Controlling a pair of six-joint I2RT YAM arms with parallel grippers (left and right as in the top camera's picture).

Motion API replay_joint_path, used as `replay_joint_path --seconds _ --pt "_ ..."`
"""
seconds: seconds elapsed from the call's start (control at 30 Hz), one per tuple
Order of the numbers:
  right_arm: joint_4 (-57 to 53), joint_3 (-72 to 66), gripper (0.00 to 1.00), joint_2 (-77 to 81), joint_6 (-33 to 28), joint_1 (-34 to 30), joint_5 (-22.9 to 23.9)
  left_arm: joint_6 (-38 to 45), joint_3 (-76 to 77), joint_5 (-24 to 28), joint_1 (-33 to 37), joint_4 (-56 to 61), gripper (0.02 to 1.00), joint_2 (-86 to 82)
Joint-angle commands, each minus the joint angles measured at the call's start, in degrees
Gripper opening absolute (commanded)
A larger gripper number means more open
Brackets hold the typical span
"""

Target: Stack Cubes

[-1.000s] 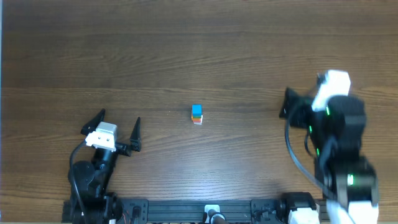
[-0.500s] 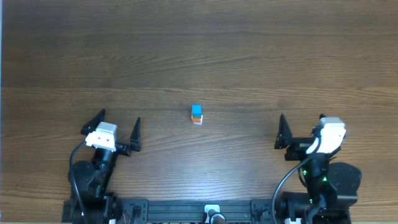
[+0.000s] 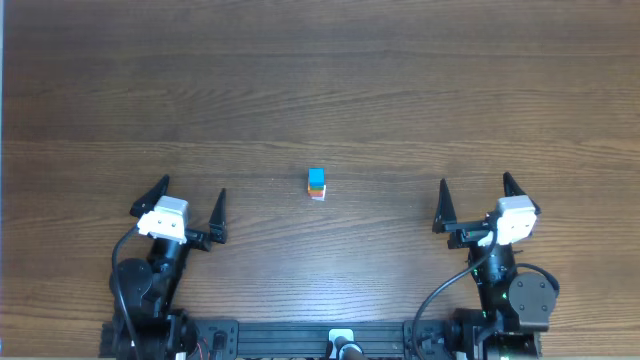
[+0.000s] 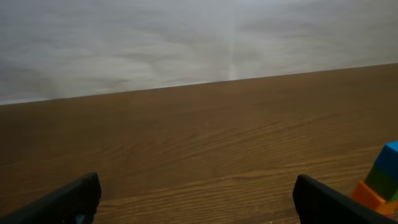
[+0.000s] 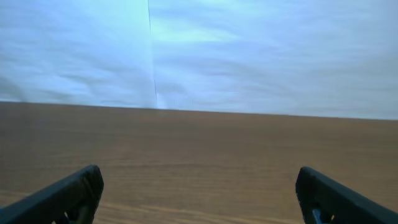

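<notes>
A small stack of cubes stands at the middle of the wooden table, blue on top, with green and orange below it. In the left wrist view the cube stack shows at the frame's edge, blue over green over orange. My left gripper rests low at the left, near its base, open and holding nothing. My right gripper sits low at the right, near its own base, also open and holding nothing. Both grippers are well apart from the stack.
The brown wooden table stretches wide and bare beyond the stack. A pale wall rises behind the table's far edge in both wrist views.
The right arm has drawn back from a raised pose at the right and folded down toward its base, its gripper staying open. The left arm and the stack have not moved.
</notes>
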Motion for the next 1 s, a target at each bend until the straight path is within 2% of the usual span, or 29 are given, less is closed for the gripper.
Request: replay_joint_path --seconds 0.03,0.33,0.57,1.0 --pt "4.8 -4.4 0.993 -0.6 -0.9 1.0 0.9 0.8 -0.3 0.6 0.3 0.1 1.000 -0.2" --pt "10.0 -10.6 0.993 -0.6 -1.1 3.0 1.1 0.8 -0.3 0.6 0.3 0.1 1.000 -0.2" --pt "4.7 -10.5 0.991 -0.6 -1.1 3.9 1.1 0.8 -0.3 0.6 0.3 0.1 1.000 -0.2" --pt "4.5 -10.5 0.993 -0.6 -1.1 3.9 1.1 0.8 -0.3 0.6 0.3 0.1 1.000 -0.2"
